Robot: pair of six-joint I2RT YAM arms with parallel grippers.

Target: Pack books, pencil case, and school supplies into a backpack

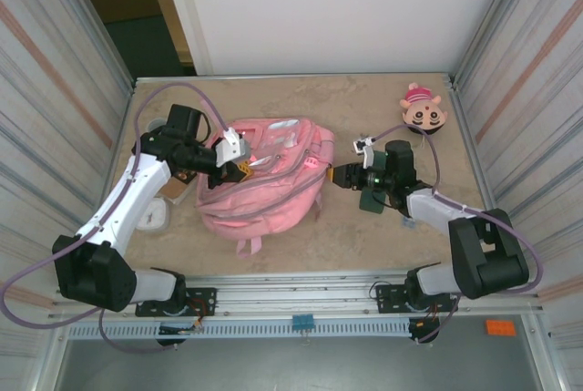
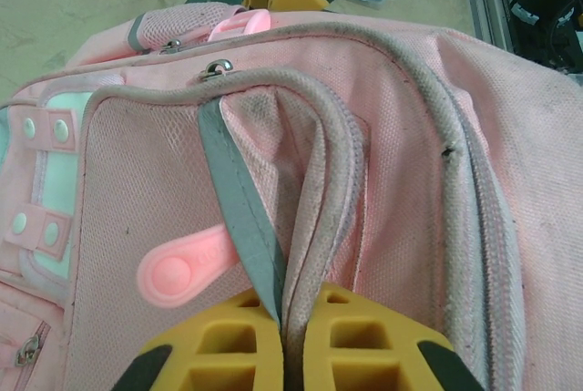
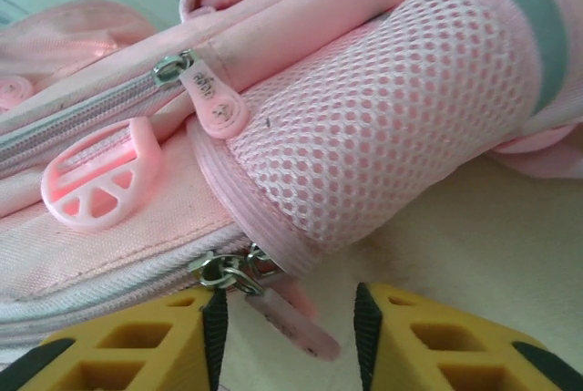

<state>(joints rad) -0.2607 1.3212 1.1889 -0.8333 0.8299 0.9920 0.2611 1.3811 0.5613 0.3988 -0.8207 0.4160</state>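
The pink backpack lies flat in the middle of the table. My left gripper is shut on a grey strip and piping of the backpack, its yellow fingers pressed together on the fabric. My right gripper is at the backpack's right side and stands open. In the right wrist view a pale pink zipper pull hangs between the fingers, beside the mesh side pocket. The dark green pencil case lies partly under the right wrist. A tiny bluish school supply lies by the right arm.
A round cartoon-face toy sits at the back right. A brown flat thing, perhaps the book, and a small pale cup lie under the left arm. Metal walls close both sides of the table.
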